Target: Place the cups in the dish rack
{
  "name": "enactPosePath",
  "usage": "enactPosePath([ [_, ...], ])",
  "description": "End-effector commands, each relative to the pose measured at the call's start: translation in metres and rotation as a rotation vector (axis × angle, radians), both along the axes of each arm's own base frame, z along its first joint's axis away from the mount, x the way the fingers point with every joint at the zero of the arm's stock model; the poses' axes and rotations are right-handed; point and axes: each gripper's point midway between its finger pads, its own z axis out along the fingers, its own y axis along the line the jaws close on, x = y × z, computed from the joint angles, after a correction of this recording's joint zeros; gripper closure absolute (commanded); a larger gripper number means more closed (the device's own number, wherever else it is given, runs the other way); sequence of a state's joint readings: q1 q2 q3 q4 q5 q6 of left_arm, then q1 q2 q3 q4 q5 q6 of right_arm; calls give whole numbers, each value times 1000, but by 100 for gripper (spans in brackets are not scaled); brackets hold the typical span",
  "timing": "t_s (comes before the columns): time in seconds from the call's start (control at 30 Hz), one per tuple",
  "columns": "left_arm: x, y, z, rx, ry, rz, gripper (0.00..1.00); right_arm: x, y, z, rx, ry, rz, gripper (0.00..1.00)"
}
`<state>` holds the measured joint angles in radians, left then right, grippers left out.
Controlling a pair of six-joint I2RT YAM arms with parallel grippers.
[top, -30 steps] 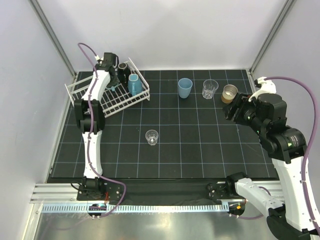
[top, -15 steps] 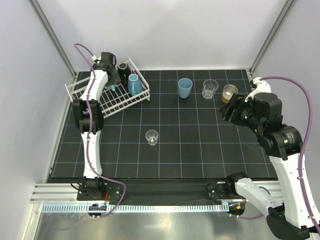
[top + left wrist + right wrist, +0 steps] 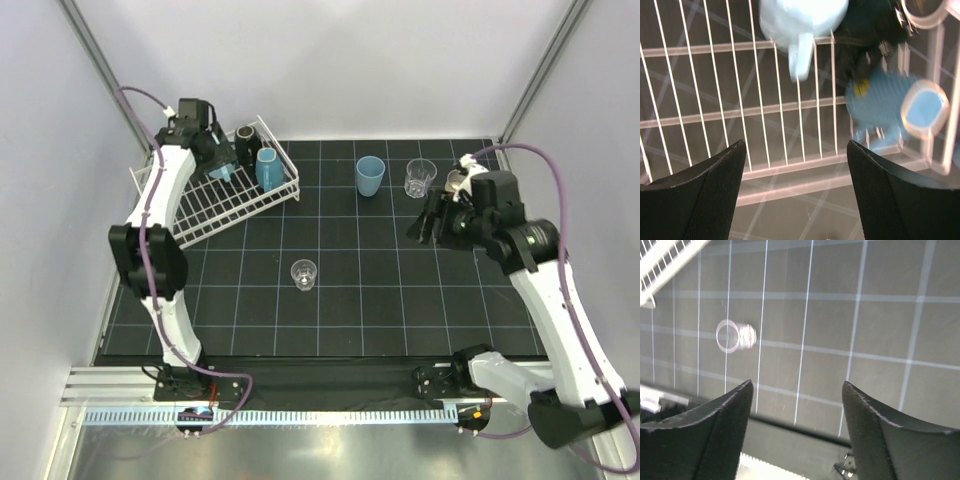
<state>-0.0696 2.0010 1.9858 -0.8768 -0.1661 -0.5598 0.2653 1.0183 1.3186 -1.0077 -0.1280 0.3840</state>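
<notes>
Releasing is the step just completed on the left side. The left gripper (image 3: 795, 145), a second ago pressed together low inside the dish rack (image 3: 190, 205), now stands spread with nothing between its fingers and has risen clear of the wires. Two light blue mugs (image 3: 802, 20) (image 3: 900, 107) lie in the rack, below and ahead of the fingertips. Neither touches the fingers. The wrist view is blurred, so which mug was let go last cannot be told. A dark cup (image 3: 245, 133) sits at the rack's far corner, beyond the hand.

The right gripper (image 3: 796, 385) has swung away from the rear right corner toward the middle of the mat. Its fingers are spread and empty. One clear glass (image 3: 735, 335) stands ahead and to the left of the fingertips, well apart from them. The light blue tumbler (image 3: 370, 176) and the second clear glass (image 3: 420, 178) stand on the mat behind that hand, toward the back wall.

Assessment: one more cup is loaded, the left arm is free, and at least three cups are still outside the rack. The right arm appears to be lining up on the lone clear glass.
</notes>
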Motion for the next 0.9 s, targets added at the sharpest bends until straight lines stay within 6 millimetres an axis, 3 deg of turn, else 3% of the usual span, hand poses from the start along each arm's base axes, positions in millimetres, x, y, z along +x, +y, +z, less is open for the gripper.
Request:
enactPosePath([
  [0.0, -42, -22, 19, -131, -6, -42, 21, -2, 27, -33, 68, 145, 128, 24],
  [0.13, -92, -36, 18, -199, 12, -105, 20, 7, 46, -75, 106, 226, 183, 21],
  [0.17, -106, -40, 32, -221, -17, -128, 20, 10, 52, -83, 102, 238, 195, 20],
  [0.2, -122, -40, 18, -225, 27, -131, 20, 16, 55, -84, 105, 232, 198, 20],
  [0.27, -145, -45, 11, -250, 62, -133, 19, 22, 64, -84, 96, 240, 215, 19],
  [0.3, -165, -51, 2, -291, 80, -144, 18, 21, 72, -93, 70, 279, 237, 19],
  [0.37, -178, -59, -4, -357, 66, -132, 16, 28, 84, -92, 49, 279, 259, 19],
  [0.4, -194, -64, -11, -401, 80, -130, 15, 26, 95, -103, 23, 309, 288, 19],
  [0.7, -236, -83, -9, -496, 64, -181, 14, 37, 160, -111, -2, 322, 360, 20],
  [0.87, -250, -94, -7, -581, 35, -172, 14, 49, 159, -112, -56, 293, 274, 20],
])
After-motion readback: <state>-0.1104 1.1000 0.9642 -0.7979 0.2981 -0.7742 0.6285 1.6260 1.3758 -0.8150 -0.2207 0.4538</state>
